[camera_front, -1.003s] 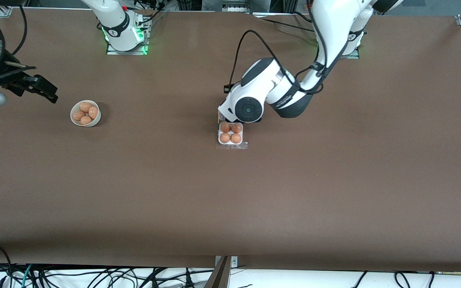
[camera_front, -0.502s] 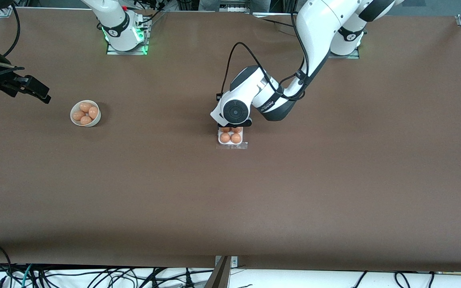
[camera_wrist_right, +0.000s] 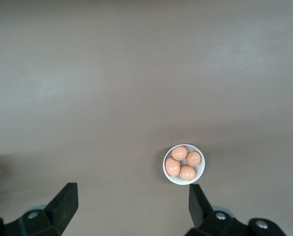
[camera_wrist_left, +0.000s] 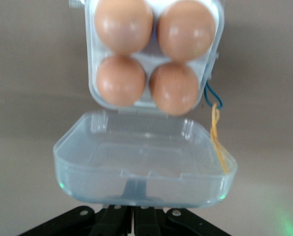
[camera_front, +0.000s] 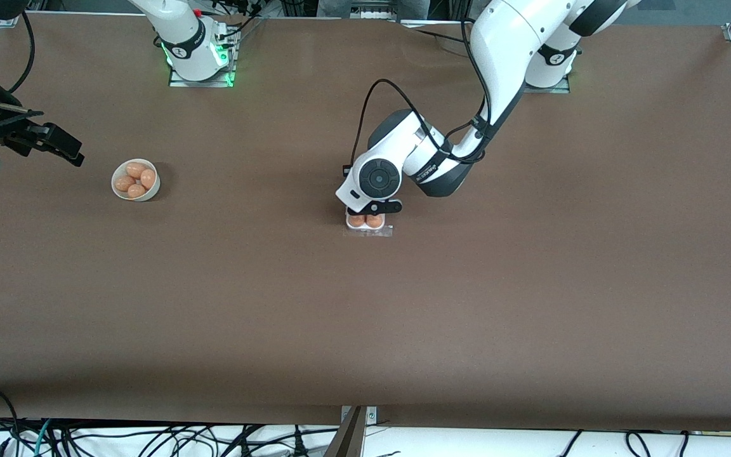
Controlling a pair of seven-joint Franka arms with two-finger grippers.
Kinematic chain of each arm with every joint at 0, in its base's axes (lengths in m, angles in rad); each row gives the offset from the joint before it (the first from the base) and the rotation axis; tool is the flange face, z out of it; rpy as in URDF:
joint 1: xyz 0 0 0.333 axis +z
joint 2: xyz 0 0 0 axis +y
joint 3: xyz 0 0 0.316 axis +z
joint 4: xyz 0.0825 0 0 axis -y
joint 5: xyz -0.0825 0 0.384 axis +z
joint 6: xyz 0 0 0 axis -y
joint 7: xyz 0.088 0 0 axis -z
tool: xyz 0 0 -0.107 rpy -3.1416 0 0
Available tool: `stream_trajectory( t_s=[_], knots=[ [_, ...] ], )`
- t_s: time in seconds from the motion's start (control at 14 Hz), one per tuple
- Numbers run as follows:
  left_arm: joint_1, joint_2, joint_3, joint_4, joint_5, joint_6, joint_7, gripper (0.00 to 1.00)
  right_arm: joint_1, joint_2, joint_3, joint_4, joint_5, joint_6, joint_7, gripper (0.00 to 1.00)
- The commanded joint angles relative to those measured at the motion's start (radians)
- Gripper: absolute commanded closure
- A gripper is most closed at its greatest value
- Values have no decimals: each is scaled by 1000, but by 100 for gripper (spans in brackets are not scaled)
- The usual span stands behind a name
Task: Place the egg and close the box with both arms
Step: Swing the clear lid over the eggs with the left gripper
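The left gripper (camera_wrist_left: 132, 216), fingers pinched together, reaches down toward the raised clear lid (camera_wrist_left: 145, 164) of the box (camera_front: 368, 223) mid-table; its wrist hides half the tray. All four cells hold eggs (camera_wrist_left: 174, 87). The right gripper (camera_wrist_right: 131, 201) waits spread wide, empty, above the bowl (camera_wrist_right: 184, 163).

White arms (camera_front: 499, 44) — black joint bands, cables — black grippers.

Clear glossy plastic box (camera_wrist_left: 145, 169) — smooth eggs (camera_wrist_left: 124, 24)
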Motion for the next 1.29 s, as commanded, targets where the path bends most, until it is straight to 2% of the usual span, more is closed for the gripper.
stream_trajectory(
  t_s=[0.0, 0.5, 0.57, 0.65, 0.79, 0.93, 1.08, 1.22],
  knots=[
    [-19, 26, 17, 48, 35, 15, -20, 98, -3, -11, 2, -11, 15, 11, -6, 0],
    [-11, 11, 80, 90, 48, 29, -15, 97, -3, -11, 2, -9, 16, 11, -8, 0],
    [-7, 0, 97, 92, 49, 24, -12, 92, -3, -11, 2, -9, 16, 11, -8, 0],
    [-4, -12, 124, 92, 51, 21, -9, 82, -3, -11, 2, -9, 16, 11, -8, 0],
    [4, -53, 193, 142, 121, -48, 23, 55, -3, -11, 3, -9, 16, 11, -8, 0],
    [33, -80, 241, 205, 207, -176, 157, 32, -3, -13, 6, -9, 16, 11, -8, 0],
    [90, -109, 267, 250, 250, -250, 306, 21, -1, -13, 8, -9, 16, 10, -8, 0],
    [165, -152, 272, 261, 253, -254, 391, 15, -1, -13, 9, -9, 16, 10, -8, 0]
  ],
)
